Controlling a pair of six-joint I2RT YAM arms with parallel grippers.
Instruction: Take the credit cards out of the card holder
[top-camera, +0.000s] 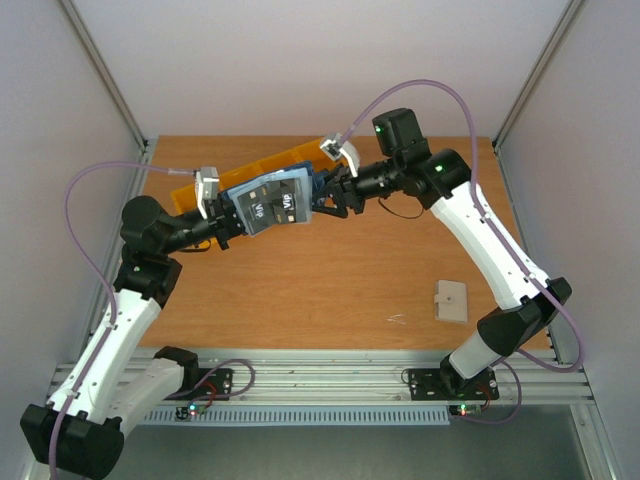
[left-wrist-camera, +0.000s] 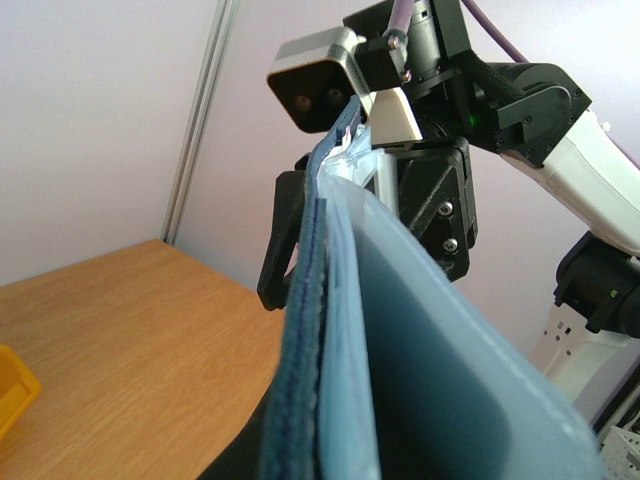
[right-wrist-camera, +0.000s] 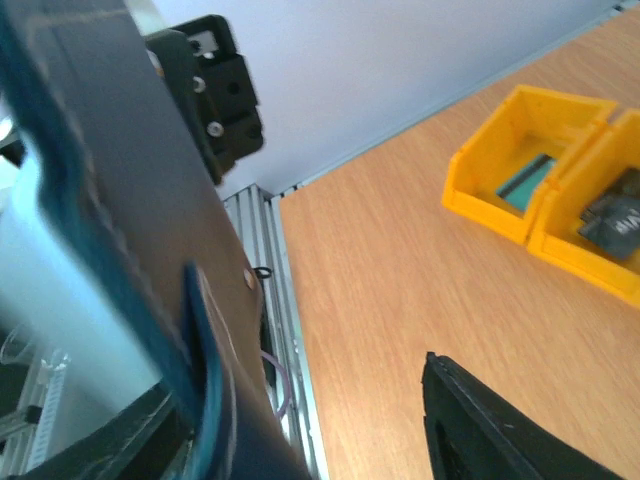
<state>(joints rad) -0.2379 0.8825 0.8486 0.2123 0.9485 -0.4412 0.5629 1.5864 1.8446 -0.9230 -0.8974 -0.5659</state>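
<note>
Edge-on and filling both wrist views, the card holder (left-wrist-camera: 340, 330) hung open above the table (top-camera: 330, 290), stretched between my two arms. My left tool (top-camera: 227, 216) pinched one end, which I judged was what kept it aloft with the pockets facing up. My right tool (top-camera: 320, 195) stood at the other end with its fingers (right-wrist-camera: 480, 420) spread, one well clear of the navy cover, placed, I judged, to go for a card. Some credit cards (top-camera: 283, 205) sat in the pockets, others already lay in the yellow bins. Yellow bins (top-camera: 250, 172) lined the far side of the wooden table and a beige pad (top-camera: 451, 301) lay near my right arm. Pale walls and metal frame posts closed in the cell.
</note>
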